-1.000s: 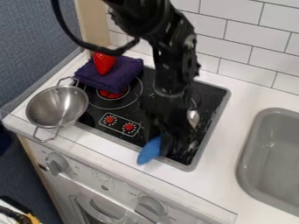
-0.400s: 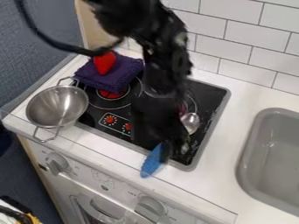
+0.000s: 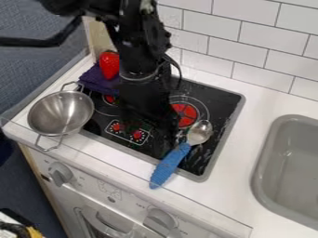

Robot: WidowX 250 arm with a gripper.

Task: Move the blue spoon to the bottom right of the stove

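The black gripper [image 3: 166, 132] hangs over the middle of the stove [image 3: 218, 139], just up and left of the blue spoon [image 3: 169, 166]. The spoon lies slanted at the stove's lower right part. Its metal bowl [image 3: 199, 133] rests on the black surface toward the right edge, and its blue handle crosses the front rim, with the end over the white counter. Between gripper and handle the view does not settle whether they touch. Part of the stove's middle is hidden behind the arm.
A steel strainer [image 3: 61, 114] sits left of the stove. A folded purple cloth [image 3: 96, 80] with a red strawberry [image 3: 109, 65] on it is at the back left, close to the arm. The grey sink [image 3: 288, 162] is at the right.
The gripper has moved left and up from the spoon's handle, uncovering more of the spoon and the right burner. Earlier, the handle end shifted down toward the counter's front edge.
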